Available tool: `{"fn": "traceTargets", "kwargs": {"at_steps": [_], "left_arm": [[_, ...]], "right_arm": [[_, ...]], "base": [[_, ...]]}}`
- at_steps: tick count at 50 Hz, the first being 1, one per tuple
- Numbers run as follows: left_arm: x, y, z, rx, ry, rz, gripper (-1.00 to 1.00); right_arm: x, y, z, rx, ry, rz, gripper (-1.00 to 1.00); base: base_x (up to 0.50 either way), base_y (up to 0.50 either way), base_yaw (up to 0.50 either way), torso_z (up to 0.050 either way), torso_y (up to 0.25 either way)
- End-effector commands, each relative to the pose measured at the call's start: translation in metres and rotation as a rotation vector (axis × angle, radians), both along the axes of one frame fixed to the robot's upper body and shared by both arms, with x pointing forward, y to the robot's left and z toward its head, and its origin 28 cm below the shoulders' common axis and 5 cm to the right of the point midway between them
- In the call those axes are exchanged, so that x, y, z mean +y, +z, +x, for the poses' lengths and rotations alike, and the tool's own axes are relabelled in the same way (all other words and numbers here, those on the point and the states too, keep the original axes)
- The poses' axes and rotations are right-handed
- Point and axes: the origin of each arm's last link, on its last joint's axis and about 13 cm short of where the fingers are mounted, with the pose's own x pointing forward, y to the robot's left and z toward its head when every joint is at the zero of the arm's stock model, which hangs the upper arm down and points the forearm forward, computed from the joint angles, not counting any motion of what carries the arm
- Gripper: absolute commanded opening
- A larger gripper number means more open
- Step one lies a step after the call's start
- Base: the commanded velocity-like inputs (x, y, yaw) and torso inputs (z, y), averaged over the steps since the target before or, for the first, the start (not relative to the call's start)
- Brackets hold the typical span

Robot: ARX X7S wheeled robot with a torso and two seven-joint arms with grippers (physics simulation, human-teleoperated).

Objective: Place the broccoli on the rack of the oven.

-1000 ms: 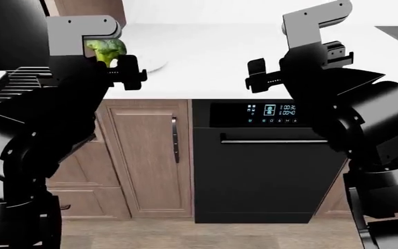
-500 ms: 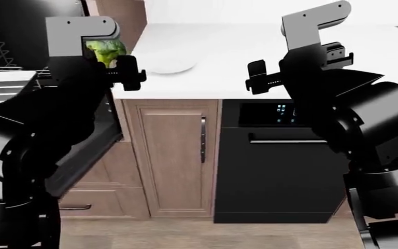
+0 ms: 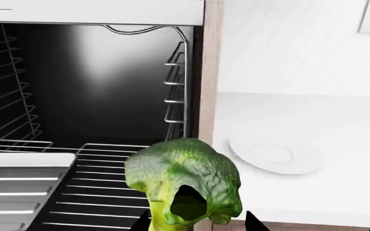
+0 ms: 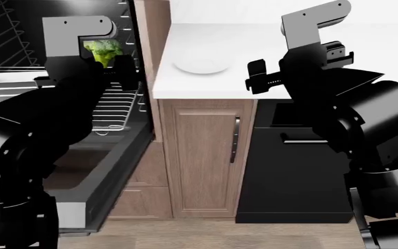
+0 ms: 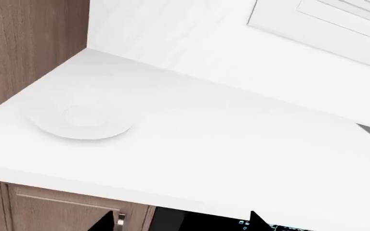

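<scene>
Green and bumpy, the broccoli (image 3: 183,185) fills the near part of the left wrist view, pinched by its yellow-green stem in the left gripper (image 4: 105,70), whose dark fingertips just show on either side of the stem. In the head view the floret (image 4: 102,50) sits high in that gripper, in front of the open oven (image 4: 60,31) and not yet inside it.

Below and beyond the floret lies the rack (image 3: 117,187), its thin silver bars running across the cavity floor level; a grey baking tray (image 3: 18,185) covers the part of it away from the wood frame, leaving bare bars on the side nearest the frame. Farther in, wire guides (image 3: 175,91) climb the side wall against the black back of the cavity.

The right gripper (image 4: 265,78) hangs over the front edge of the worktop (image 5: 236,144) with nothing between its fingers, which look parted. A white plate (image 5: 82,120) rests near the worktop's corner beside the wood frame.

The likely trouble is aim: released from this height, the floret may bounce or roll onto the tray or off the rack's front edge to the lowered door (image 4: 116,171). The small stem could also slip between bars, and the arm may clip the wood frame (image 3: 209,72) as it enters.
</scene>
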Motion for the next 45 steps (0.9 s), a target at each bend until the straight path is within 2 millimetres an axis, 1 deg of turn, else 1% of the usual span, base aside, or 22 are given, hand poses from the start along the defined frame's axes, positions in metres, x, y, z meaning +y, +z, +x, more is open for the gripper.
{"fn": "traceTargets", "kwargs": {"at_steps": [1,45], "left_arm": [[0.0011,0.0012,-0.0004,-0.007,0.007,-0.009,-1.0],[0.0028,0.0004,0.0003,-0.003,0.013,-0.015,-1.0]], "right_arm": [[0.0001,0.0001,-0.0006,0.0,-0.001,-0.001,1.0],[0.0016,-0.0026,0.0014,0.009,0.003,-0.002,1.0]], "base": [[0.0,0.38,0.0,0.0,0.0],[0.0,0.38,0.0,0.0,0.0]]}}
